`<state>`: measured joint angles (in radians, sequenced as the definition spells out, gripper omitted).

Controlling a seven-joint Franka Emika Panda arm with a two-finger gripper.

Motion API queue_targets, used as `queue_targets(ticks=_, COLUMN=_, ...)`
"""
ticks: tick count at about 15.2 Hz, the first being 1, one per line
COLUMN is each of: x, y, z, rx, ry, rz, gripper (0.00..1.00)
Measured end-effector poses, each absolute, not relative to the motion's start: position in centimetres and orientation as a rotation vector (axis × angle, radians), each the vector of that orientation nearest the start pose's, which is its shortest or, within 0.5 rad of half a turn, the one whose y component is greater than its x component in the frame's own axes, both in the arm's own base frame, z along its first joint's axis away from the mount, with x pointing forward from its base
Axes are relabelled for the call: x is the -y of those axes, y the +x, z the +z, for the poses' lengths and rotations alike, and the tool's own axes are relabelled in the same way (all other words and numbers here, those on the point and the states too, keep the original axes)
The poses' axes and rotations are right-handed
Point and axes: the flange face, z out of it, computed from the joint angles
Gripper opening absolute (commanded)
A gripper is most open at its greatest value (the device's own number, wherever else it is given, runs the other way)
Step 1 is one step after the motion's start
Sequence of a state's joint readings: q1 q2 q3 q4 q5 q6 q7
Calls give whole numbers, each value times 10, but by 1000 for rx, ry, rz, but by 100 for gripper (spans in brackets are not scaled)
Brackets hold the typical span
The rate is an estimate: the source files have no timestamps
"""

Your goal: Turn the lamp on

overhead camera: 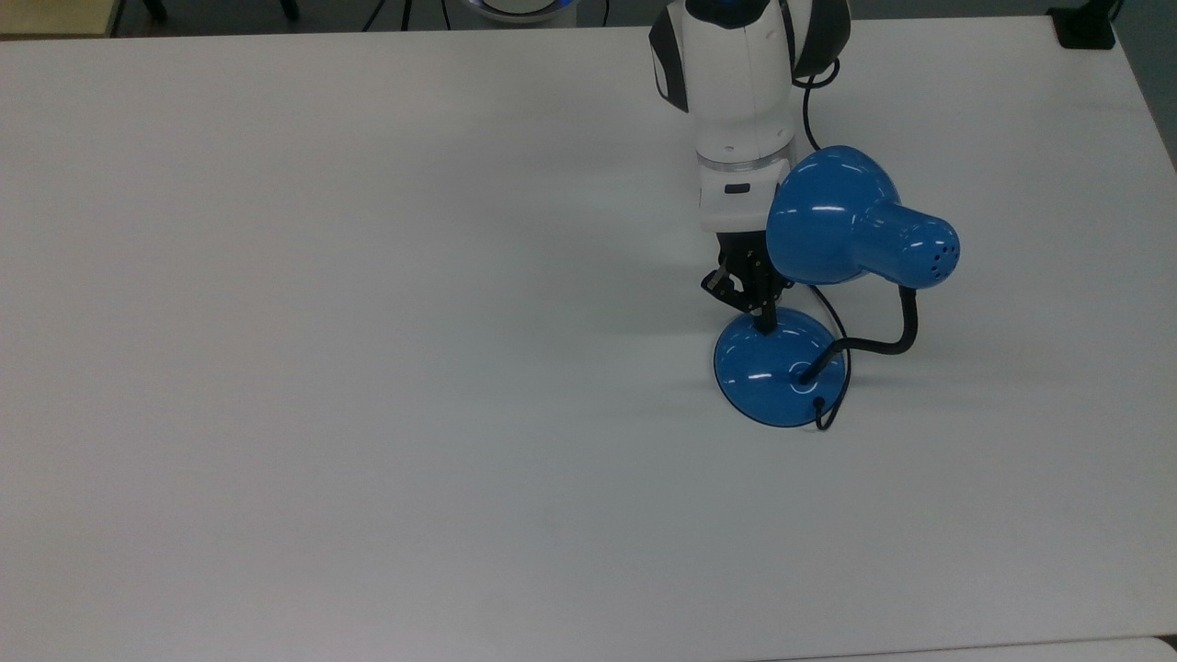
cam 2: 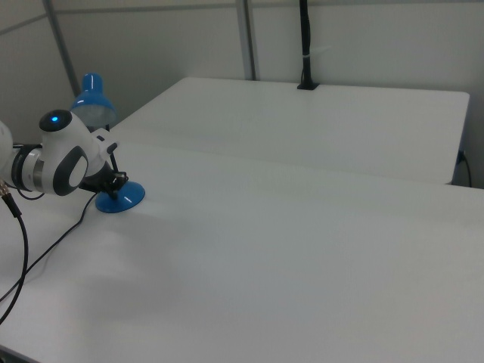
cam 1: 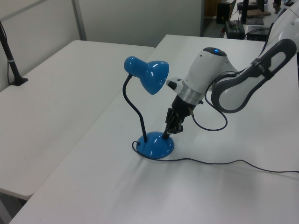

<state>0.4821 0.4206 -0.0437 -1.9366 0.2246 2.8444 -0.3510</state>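
The lamp stands on the white table. Its glossy blue shade hangs on a black gooseneck above the round blue base. My gripper is shut, and its black tip rests on the far edge of the base, where the switch is hidden beneath it. In the left view the gripper slants down onto the base, just under the shade. The right view has the base to the right of my white wrist. No light shows from the shade.
The lamp's black cord trails across the table towards the left view's right. A second white table adjoins on the left view's left, with a black post at its edge. A black clamp sits at the table's far right corner.
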Motion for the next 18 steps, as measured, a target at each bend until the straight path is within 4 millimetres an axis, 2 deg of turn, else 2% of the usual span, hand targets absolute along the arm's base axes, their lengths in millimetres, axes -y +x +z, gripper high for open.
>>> queue_targets(ticks=9, x=-281, y=617, z=322, rx=878, ry=-2793, rz=-754, gripper=0)
queue_targets(ticks=14, x=-284, y=618, z=322, rx=892, ry=-2789, rz=-760, gripper=0)
queue_targets(ticks=16, x=-288, y=616, z=329, rx=897, ry=-2778, rz=-771, gripper=0)
queue_targets(ticks=18, x=-280, y=612, z=349, rx=871, ry=-2773, rz=-792, gripper=0)
